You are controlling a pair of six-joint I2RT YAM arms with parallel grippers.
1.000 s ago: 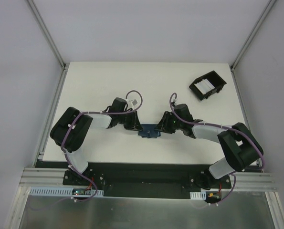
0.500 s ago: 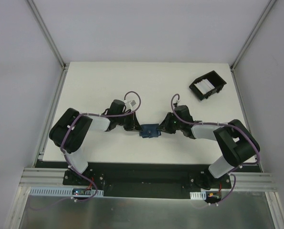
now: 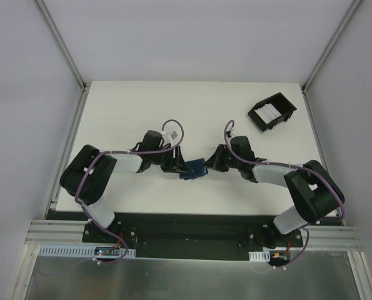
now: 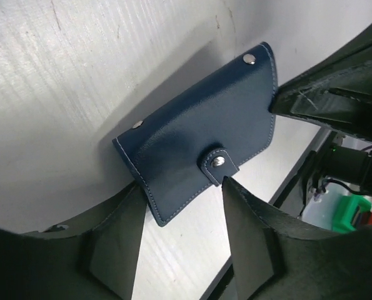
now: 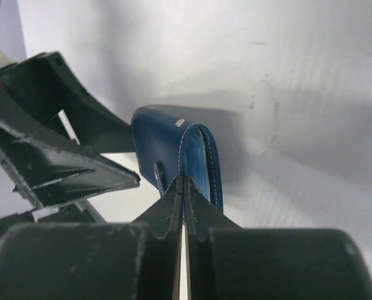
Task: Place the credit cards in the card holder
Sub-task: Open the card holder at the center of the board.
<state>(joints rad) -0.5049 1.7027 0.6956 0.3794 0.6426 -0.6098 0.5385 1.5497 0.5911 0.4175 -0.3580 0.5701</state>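
**Containers, left to right.** Card holder: about mid-desk, nearer the near edge, between the two grippers. Its snap tab is fastened, so it is closed (contents not visible). Black tray: by the desk's far right corner, with whitish credit cards standing inside it, well apart from the holder.

**Grippers.** Left gripper: jaws apart, one finger either side of the holder's near corner, not clamped on it. Right gripper: pads pressed together on the holder's stitched edge, pinching it.

**Views.** The left wrist best shows the outer face, with the tab, two studs and a shadow beneath; the holder is tipped up off the desk. Only the right wrist shows it edge-on, with a lighter blue strip between the stitched edges. Only the overhead view shows the tray.

**Orientation.** The long axis runs roughly left to right, gripper to gripper, with the right end angled slightly toward the far edge. The tab face is turned to the left gripper.
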